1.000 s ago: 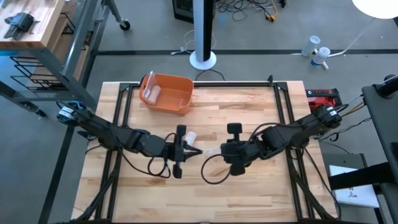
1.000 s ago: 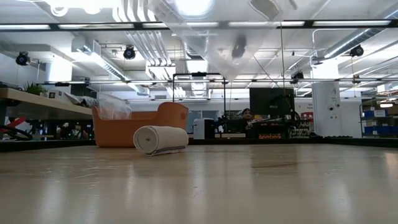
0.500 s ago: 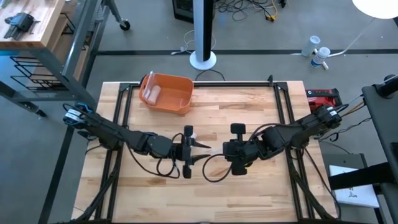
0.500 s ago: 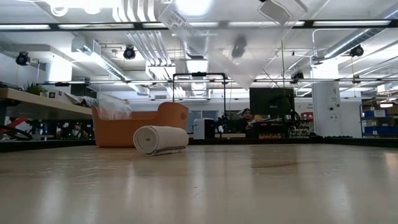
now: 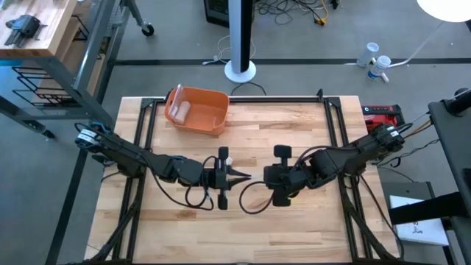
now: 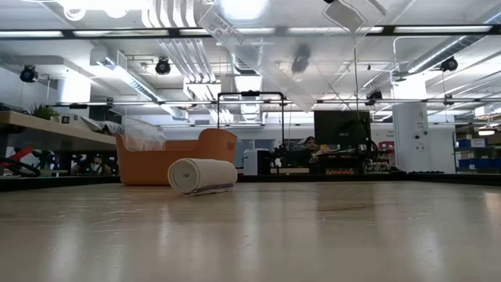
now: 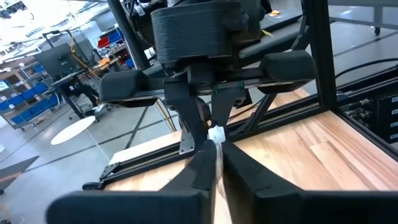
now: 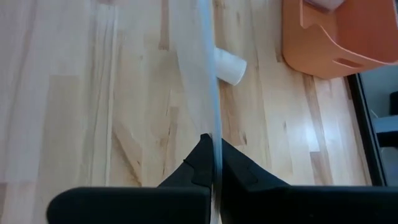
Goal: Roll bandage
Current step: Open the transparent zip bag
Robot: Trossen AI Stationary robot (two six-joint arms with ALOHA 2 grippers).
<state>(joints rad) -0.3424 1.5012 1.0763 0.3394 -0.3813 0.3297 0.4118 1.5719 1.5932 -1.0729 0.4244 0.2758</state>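
We are looking at a robotics lab or workshop — an open industrial hall rather than a home. The butcher-block table (image 5: 243,213) stands on a grey concrete floor (image 5: 169,44), with loose cables (image 5: 294,11) trailing by a white pole base (image 5: 241,71). Across the table we see exposed ceiling ducts (image 6: 184,55), strip lights (image 6: 70,33) and a monitor (image 6: 342,125) — and the left wrist view shows shelves of blue storage bins (image 7: 25,102).

Both hands (image 5: 237,177) (image 5: 266,177) facing, only the right seemingly pinched.
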